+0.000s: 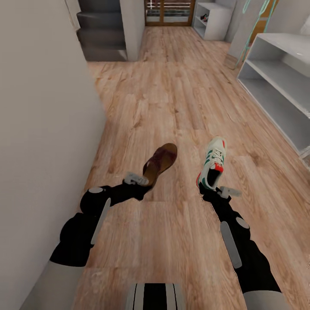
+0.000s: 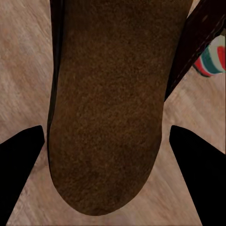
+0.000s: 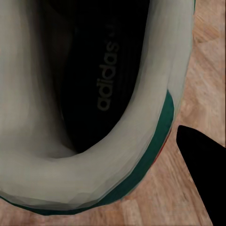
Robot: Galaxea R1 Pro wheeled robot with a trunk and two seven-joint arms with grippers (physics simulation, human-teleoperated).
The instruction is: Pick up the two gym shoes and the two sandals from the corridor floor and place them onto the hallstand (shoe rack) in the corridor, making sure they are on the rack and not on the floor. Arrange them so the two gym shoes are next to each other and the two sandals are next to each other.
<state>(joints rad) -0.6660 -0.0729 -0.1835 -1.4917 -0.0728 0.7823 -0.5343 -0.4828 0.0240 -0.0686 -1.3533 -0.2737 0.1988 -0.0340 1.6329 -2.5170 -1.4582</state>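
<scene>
Sandal (image 1: 161,162) and gym shoe (image 1: 212,162) are each carried above the corridor floor (image 1: 172,90), one on each arm, side by side with a gap of bare planks between them. Taking the hallstand (image 1: 282,82) as the landmark, both shoes lie well apart from it: the gym shoe is the nearer one, and the sandal sits beyond the gym shoe on the side away from the rack. The left gripper (image 1: 141,181) is clamped on the heel end of the dark brown sandal, whose toe tilts up and away from the robot; in the left wrist view the tan footbed (image 2: 108,108) runs between the two black fingers (image 2: 21,165), with the strap (image 2: 197,37) off to one edge and a bit of the gym shoe (image 2: 212,59) past it. The right gripper (image 1: 214,189) grips the heel of the white gym shoe, toe pointing away along the planks; the right wrist view looks into its dark opening, past the pale collar and green trim (image 3: 141,174), with one black finger (image 3: 205,165) beside it. The hallstand's grey shelves are bare where they show. A second grey shelf unit (image 1: 213,19) stands far down the corridor from the hallstand, near a wooden door (image 1: 168,13).
</scene>
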